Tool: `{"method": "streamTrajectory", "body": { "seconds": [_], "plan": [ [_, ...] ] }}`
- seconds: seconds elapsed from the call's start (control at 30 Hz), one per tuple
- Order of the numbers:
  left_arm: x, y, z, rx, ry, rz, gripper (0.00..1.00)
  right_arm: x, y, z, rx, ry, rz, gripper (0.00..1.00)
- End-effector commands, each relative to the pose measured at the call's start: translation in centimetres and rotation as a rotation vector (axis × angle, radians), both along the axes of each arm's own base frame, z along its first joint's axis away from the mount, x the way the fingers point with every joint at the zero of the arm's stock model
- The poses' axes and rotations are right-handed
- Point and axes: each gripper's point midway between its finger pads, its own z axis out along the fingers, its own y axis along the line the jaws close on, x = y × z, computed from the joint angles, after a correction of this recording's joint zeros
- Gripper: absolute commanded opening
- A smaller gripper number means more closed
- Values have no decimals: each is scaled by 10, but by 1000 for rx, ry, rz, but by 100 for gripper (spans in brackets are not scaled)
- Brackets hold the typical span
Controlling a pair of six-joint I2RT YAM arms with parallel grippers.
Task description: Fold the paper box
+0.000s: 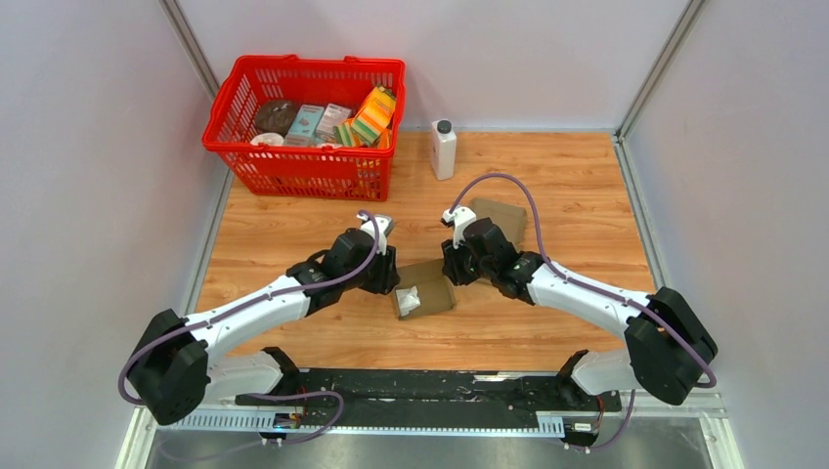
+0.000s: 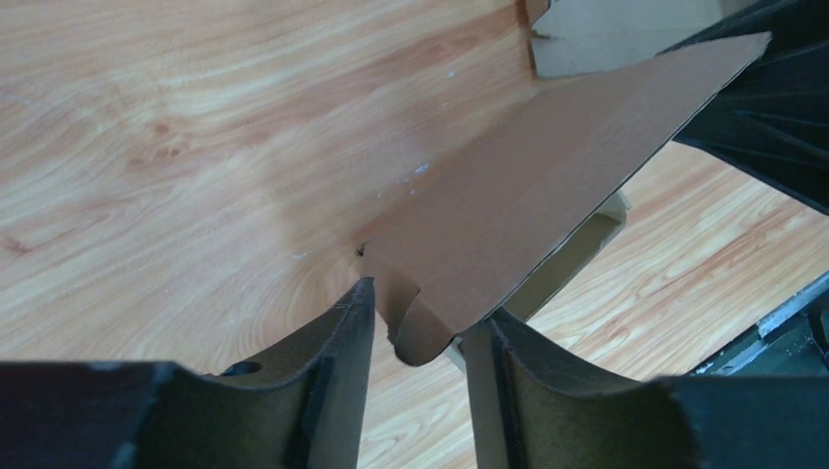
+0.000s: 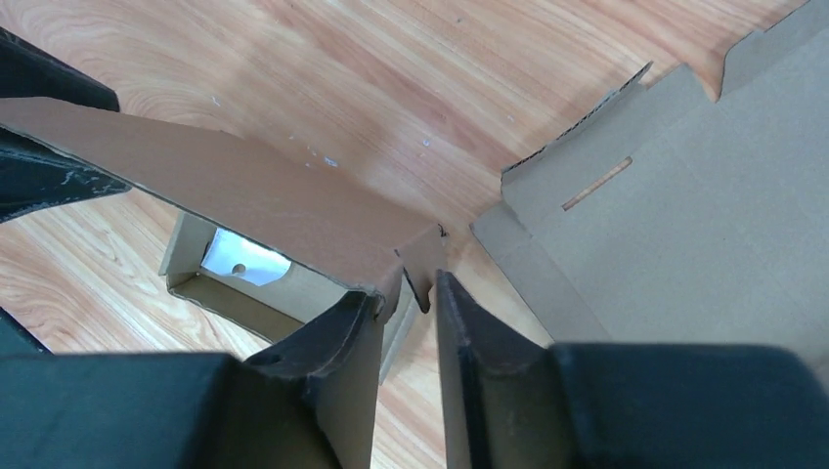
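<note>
Brown cardboard box; matte flap, rounded corner; grained wood table

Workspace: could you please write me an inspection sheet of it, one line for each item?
Surface: wooden table.
Job's things: open box with a white item inside; flat cardboard behind it.
Clutter: red basket holding packets; white bottle, upright.
Grippers: left gripper open around one end of the raised flap; right gripper at its other end, fingers narrowly apart, grip unclear.
Cables: purple cables loop along both arms.
Surroundings: grey walls on three sides.
</note>
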Motion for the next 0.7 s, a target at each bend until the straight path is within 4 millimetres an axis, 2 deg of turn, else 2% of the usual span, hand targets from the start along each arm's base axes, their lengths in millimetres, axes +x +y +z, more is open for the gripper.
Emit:
{"method": "streamTrajectory", "body": {
  "seconds": [0.0, 0.13, 0.17, 0.3, 0.4, 0.43, 0.5, 0.67],
  "plan": [
    [13, -21, 25, -53, -61, -24, 44, 19, 13, 35, 85, -108, -12, 26],
    [16, -19, 22, -16, -56, 2, 31, 14, 21, 33, 112, -74, -16, 8],
    [15, -16, 19, 9, -45, 13, 28, 11, 24, 33, 115, -68, -24, 0],
    [25, -3, 19, 68, -66, 111, 17, 19, 21, 34, 128, -81, -151, 0],
    [33, 5, 22, 78, -85, 189, 15, 24, 22, 41, 188, -101, -255, 0],
    [35, 6, 23, 75, -93, 206, 14, 27, 17, 40, 178, -116, -301, 0],
    [41, 11, 28, 68, -117, 267, 11, 32, 23, 47, 226, -125, -364, 0],
    [54, 16, 35, 28, -168, 367, 9, 45, 22, 47, 246, -193, -530, 0]
  ]
}}
